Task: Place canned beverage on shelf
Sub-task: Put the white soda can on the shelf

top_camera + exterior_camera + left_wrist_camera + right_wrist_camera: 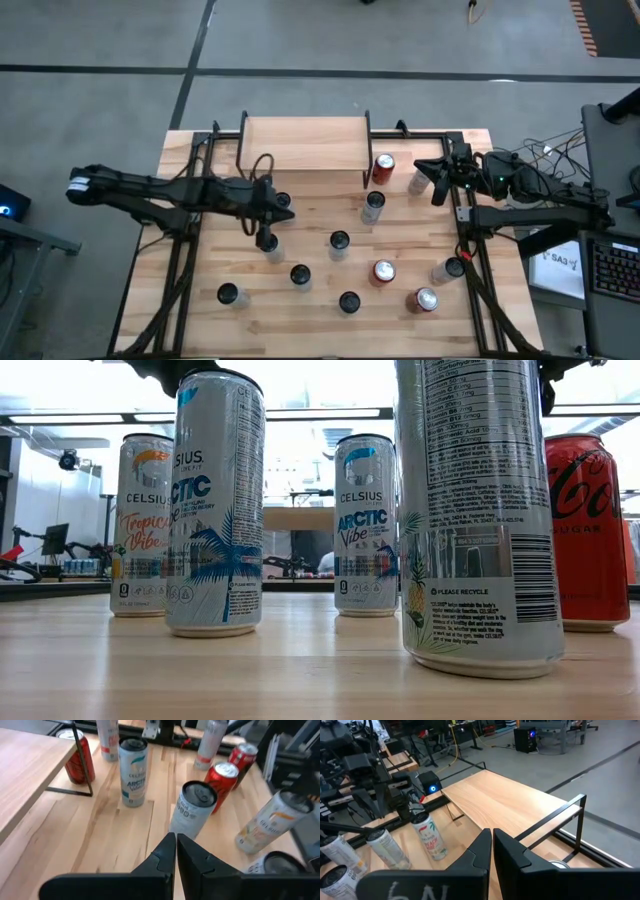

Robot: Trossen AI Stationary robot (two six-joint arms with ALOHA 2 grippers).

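Observation:
Several cans stand upright on the plank table, silver ones such as one (339, 243) mid-table and red ones such as one (383, 167) by the shelf's right legs. The shelf (303, 143), a light board on thin black legs, stands at the far middle with nothing on top; its board also shows in the right wrist view (510, 805). My left gripper (288, 212) hovers shut above the table left of centre, with a silver can (192, 810) ahead of its fingertips (176, 840). My right gripper (436, 187) hangs shut at the far right, above the table and beside the shelf.
More cans crowd the table's near and right parts, among them a red one (427, 299) and dark-topped ones (228, 294). In the low view tall cans (215, 500) (480, 510) fill the foreground. Cables and equipment (520, 170) lie past the right edge.

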